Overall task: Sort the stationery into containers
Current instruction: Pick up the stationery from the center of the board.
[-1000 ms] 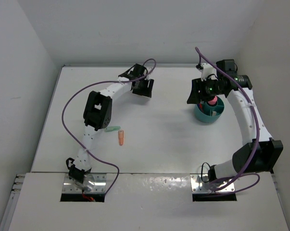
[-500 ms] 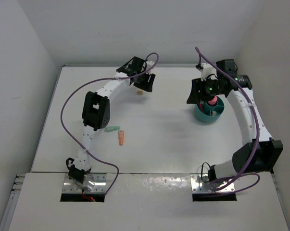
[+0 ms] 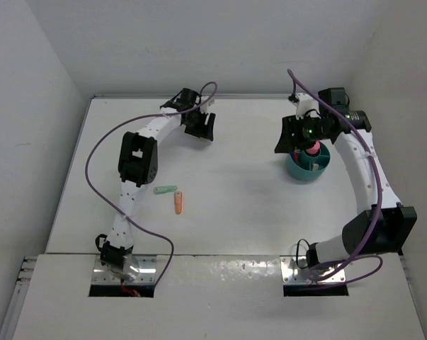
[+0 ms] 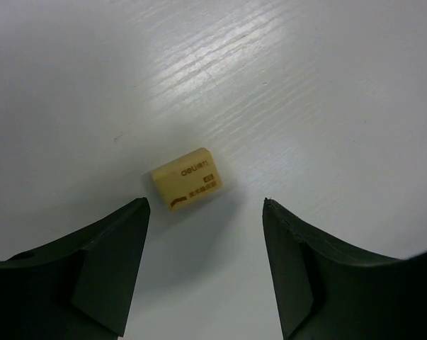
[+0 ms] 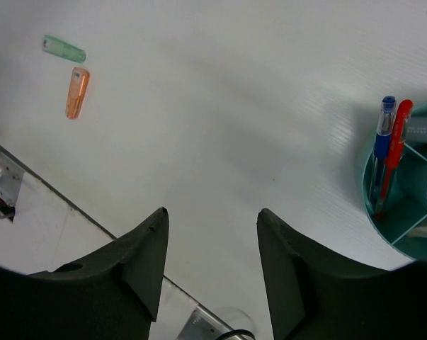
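A small yellow eraser (image 4: 187,188) lies flat on the white table, just beyond the tips of my left gripper (image 4: 206,202) and nearer its left finger. That gripper (image 3: 199,124) is open, holds nothing, and hides the eraser from above. A mint-green stub (image 3: 166,190) and an orange stub (image 3: 178,203) lie side by side near the left arm. The teal cup (image 3: 298,173) stands at the right with a pink-red marker (image 3: 311,150) in it. A dark-blue pen (image 5: 382,142) and a red-orange pen (image 5: 394,152) lean in the cup (image 5: 404,237). My right gripper (image 3: 291,138) hangs open and empty beside the cup.
White walls close the table at the back and on both sides. The right wrist view shows both stubs (image 5: 64,48) far to the left, plus the table's near edge and a metal base plate (image 5: 1,177). Purple cables loop over both arms.
My left gripper has shifted left and slightly toward the front of the table and now covers the eraser, which showed beside it half a second ago. The right arm has not moved.
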Robot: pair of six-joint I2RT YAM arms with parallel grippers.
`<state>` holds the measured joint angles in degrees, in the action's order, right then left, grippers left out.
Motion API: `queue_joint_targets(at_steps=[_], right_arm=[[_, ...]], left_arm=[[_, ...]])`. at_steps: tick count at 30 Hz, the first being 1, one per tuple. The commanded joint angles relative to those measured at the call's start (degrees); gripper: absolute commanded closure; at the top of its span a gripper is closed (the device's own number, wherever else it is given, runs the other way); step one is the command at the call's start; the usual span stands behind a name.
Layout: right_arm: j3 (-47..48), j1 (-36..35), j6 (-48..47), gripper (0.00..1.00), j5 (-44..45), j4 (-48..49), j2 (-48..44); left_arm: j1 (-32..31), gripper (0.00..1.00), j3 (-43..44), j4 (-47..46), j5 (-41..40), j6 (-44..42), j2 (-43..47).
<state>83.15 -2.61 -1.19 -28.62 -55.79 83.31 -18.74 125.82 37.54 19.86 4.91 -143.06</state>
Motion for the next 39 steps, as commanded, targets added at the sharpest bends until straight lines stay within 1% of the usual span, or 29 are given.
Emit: queue_joint_targets(at_steps=[1,5,11,16,19,20,23,26,27,28,29,31,32,35,39], right_arm=[[0.2,0.3,0.8,0.48,-1.1,1.0,-1.1],[0.4,0.3,0.8,0.48,-1.1,0.9,-1.0],[1.3,0.2,0.8,0.48,-1.1,1.1,-0.5],[1.9,0.2,0.8,0.47,-0.9,0.8,-0.4],[1.8,0.2,0.8,0.47,-0.7,0.7,-0.3],[1.9,0.3,0.8,0.47,-0.7,0.8,-0.3],[1.9,0.2,0.8,0.47,-0.9,0.9,-0.3],[1.8,0.2,0.8,0.48,-0.9,0.9,-0.5],[1.5,0.3,0.8,0.47,-0.8,0.7,-0.8],[1.3,0.3,0.8,0.47,-0.9,0.8,-1.0],[1.1,0.3,0.8,0.47,-0.8,0.7,-1.1],[0.3,0.3,0.8,0.48,-0.9,0.9,-1.6],[-0.3,0.3,0.8,0.47,-1.0,1.1,-1.7],[-0.4,0.3,0.8,0.47,-1.5,1.3,-1.4],[-0.4,0.3,0.8,0.47,-1.5,1.2,-1.7]], left_arm=[[0.0,0.29,0.0,-1.4,4.3,2.4,0.3],[-0.1,0.28,-0.4,-2.3,7.2,3.4,0.0],[-0.9,0.28,-0.4,-2.4,8.0,4.1,-0.1],[-2.5,0.3,-2.1,-1.9,11.3,4.1,0.2],[-4.2,0.35,-4.7,-1.2,12.9,3.6,0.8],[-4.6,0.4,-5.0,-0.5,13.3,2.7,0.9],[-6.1,0.46,-5.4,-0.3,12.9,2.6,2.3],[-6.6,0.5,-5.2,-1.6,8.4,3.8,4.5],[-6.5,0.49,-4.3,-1.6,3.0,4.8,5.7],[-6.6,0.47,-3.7,-1.3,-0.6,5.5,6.3],[-6.7,0.44,-3.2,-1.2,-7.1,6.1,7.4],[-6.7,0.4,-2.4,-1.7,-11.5,7.7,8.2],[-6.8,0.4,-2.4,-1.9,-16.2,9.7,8.7],[-7.4,0.4,-2.2,-2.4,-21.8,11.3,7.9],[-7.6,0.4,-0.8,-2.8,-22.4,11.2,5.5]])
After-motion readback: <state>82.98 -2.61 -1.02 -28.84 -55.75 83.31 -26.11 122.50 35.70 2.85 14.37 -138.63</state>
